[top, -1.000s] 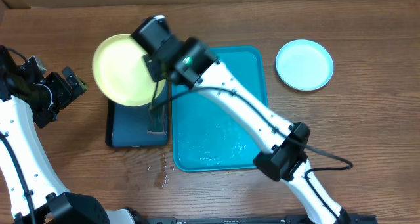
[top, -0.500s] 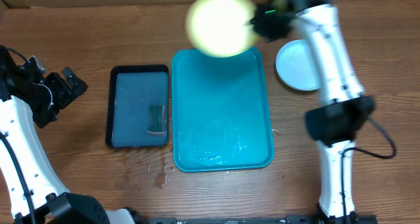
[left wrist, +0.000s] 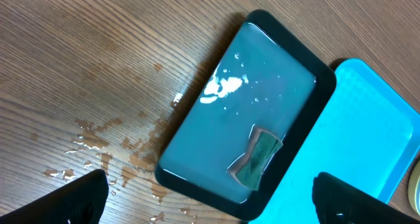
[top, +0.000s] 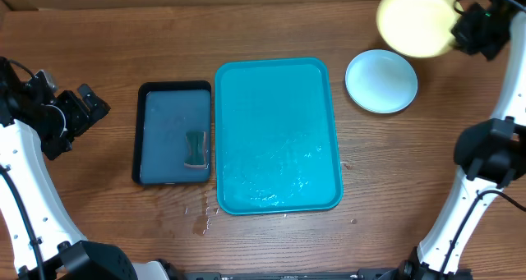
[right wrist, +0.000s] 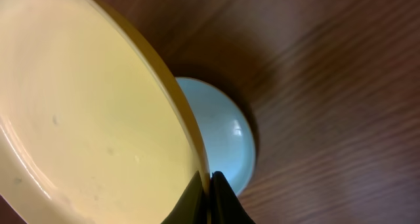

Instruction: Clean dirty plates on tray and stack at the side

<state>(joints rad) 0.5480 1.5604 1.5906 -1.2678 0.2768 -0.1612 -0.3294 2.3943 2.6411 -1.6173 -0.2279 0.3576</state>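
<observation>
Two plates are in view, both at the far right of the brown wood-grain bench [top: 99, 42]. The pale yellow round plastic plate [top: 415, 19] is off the bench, gripped at its rim by the right tool [top: 454, 27], whose jaws are clenched tight on the edge. In the right wrist view this plate [right wrist: 85, 119] is tilted, and its dark fingertips [right wrist: 220, 201] pinch the rim at the bottom of the picture. The light blue round plastic plate [top: 380, 81] lies flat on the bench, just right of the tray and apart from it. From the wrist it shows [right wrist: 226, 135] below the yellow plate's edge, partly covered by it.

The bright teal rectangular plastic tray [top: 278, 107] sits mid-bench, and its near half glistens with water.

Just to its left lies a smaller dark navy rectangular tray [top: 174, 95] filled with shallow water. A small dark green sponge [top: 196, 149] rests near its right wall. The left wrist view shows the same sponge [left wrist: 257, 158] and a white glare of light on the water. Water drops [top: 201, 218] speckle the wood by the dark tray's near corner.

The left tool [top: 86, 107] hangs at the bench's left edge, well apart from both trays. It is released, its fingers [left wrist: 72, 201] spread wide and grasping nothing.
</observation>
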